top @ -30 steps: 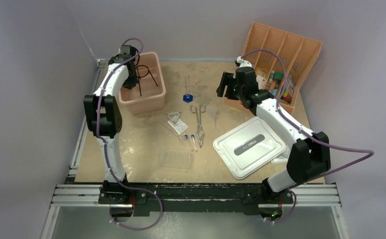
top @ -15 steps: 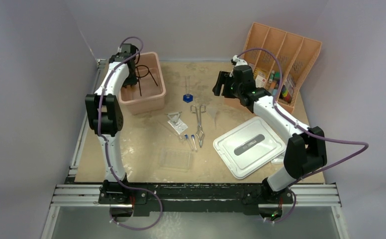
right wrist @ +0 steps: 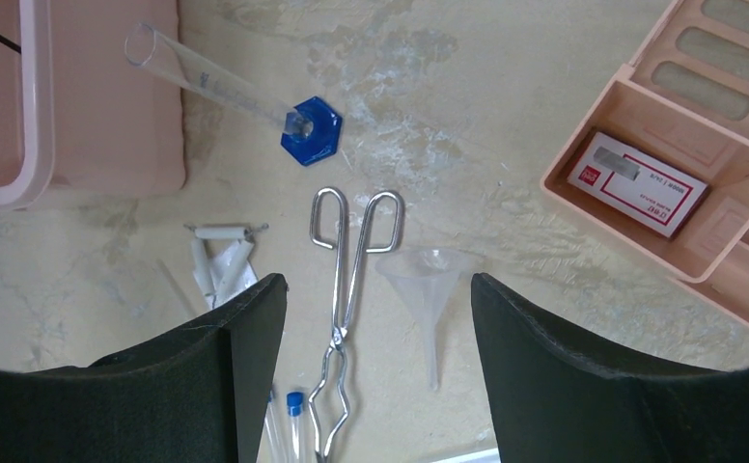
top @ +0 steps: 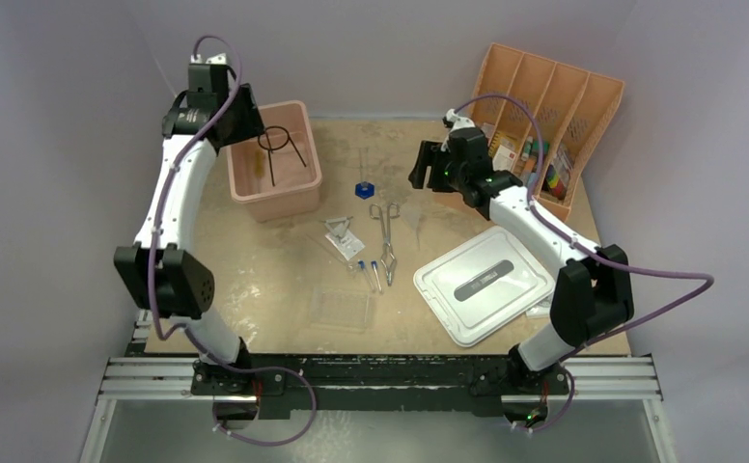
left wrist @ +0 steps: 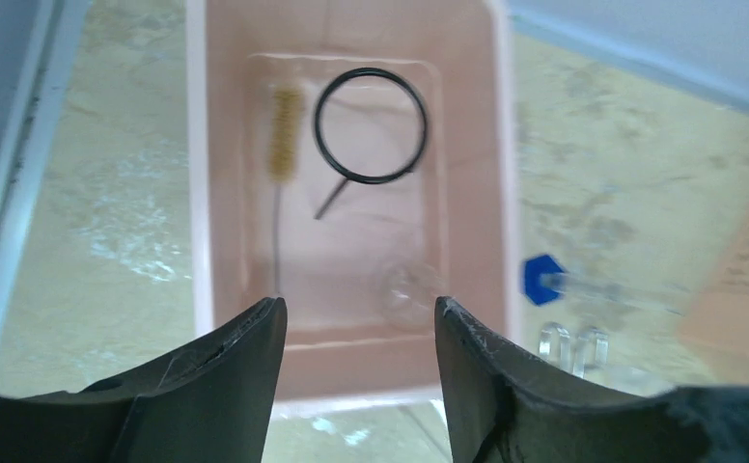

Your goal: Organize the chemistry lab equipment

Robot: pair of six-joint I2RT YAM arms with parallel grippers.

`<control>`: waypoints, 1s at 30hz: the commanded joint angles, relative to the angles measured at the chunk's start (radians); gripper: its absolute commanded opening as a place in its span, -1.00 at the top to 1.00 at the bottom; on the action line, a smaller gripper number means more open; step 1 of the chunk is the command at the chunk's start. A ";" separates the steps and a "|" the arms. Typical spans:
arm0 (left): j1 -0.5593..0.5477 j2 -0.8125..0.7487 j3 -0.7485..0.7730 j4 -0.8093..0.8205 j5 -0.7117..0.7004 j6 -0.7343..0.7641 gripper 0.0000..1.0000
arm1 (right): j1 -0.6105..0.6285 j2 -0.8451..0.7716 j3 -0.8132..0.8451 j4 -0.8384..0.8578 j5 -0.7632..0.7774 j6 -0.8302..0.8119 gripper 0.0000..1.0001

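- Sandy, scuffed table (top: 274, 280) boxed in by plain pale walls; it looks flat, with no lip to catch a low-lying tool against.
- Pink tub (left wrist: 351, 371) sits straight ahead of the left pincer (left wrist: 358, 307), whose jaws stand partly apart and empty. The black ring (left wrist: 370, 180) stands on legs in the tub beyond its tips, beside a brush (left wrist: 284, 130).
- Right pincer (right wrist: 375, 280) hangs spread wide, holding nothing, with the steel forceps (right wrist: 346, 299) right under the gap.
- Forceps look next: I'd drop straight down and close across the thin shaft, not the loops.
- Mind the funnel (right wrist: 427, 275) between shaft and one finger, and the blue-capped tubes (right wrist: 294, 403) by the other.
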 commanded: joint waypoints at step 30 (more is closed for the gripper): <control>-0.029 -0.267 -0.252 0.109 0.138 -0.324 -0.27 | 0.426 0.291 0.042 -0.207 0.268 0.094 -0.19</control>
